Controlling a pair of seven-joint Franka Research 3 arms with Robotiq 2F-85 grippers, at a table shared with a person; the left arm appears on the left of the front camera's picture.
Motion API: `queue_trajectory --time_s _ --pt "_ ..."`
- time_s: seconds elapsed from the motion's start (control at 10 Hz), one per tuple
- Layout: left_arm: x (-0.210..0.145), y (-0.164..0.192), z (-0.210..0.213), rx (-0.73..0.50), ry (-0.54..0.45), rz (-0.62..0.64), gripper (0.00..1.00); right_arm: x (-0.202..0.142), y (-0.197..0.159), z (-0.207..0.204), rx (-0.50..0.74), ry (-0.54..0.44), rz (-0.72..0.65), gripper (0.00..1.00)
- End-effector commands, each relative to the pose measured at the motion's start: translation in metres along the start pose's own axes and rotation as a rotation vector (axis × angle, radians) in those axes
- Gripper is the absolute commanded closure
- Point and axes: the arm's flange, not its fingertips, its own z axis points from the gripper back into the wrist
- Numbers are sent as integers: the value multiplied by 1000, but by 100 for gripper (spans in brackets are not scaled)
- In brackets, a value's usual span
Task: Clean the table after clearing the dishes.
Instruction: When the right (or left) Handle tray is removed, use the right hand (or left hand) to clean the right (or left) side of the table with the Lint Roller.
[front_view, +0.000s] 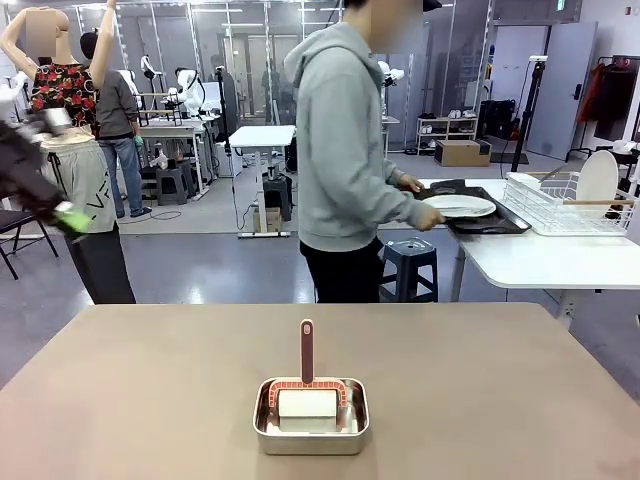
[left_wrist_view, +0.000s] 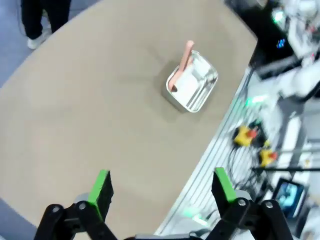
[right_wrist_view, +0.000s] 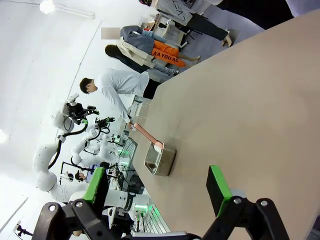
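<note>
Dishes (front_view: 458, 206) are off the table (front_view: 150, 380); left gripper (left_wrist_view: 162, 182) and right gripper (right_wrist_view: 156, 185) both gape empty. Best pinch the brush handle (front_view: 307, 350) squarely, just above the pan (front_view: 311, 444) rim.

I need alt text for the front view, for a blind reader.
A steel pan with a white block and a red-handled tool sits on a brown table. Beyond, a person in a grey hoodie holds a white plate on a dark tray beside a wire rack.
</note>
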Motion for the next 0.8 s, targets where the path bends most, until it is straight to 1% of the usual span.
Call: queue_trajectory --time_s 0.0,0.1,0.2,0.3,0.4,0.5,0.6,0.7 --pt "43 -5 -40 113 160 -226 0 0 4 0 -2 5 4 0" --pt "67 -24 -75 125 242 -357 0 0 4 0 -2 5 4 0" --pt "80 -35 -102 141 310 -447 0 0 4 0 -2 5 4 0" --pt "88 -40 -125 161 362 -490 0 0 4 0 -2 5 4 0" --pt "93 -45 -142 120 370 -523 0 0 4 0 -2 5 4 0" --pt "96 -47 -156 119 391 -536 0 0 4 0 -2 5 4 0" --pt "95 -49 -161 101 404 -548 0 0 4 0 -2 5 4 0" --pt "103 -52 -159 102 400 -511 0 0 4 0 -2 5 4 0"
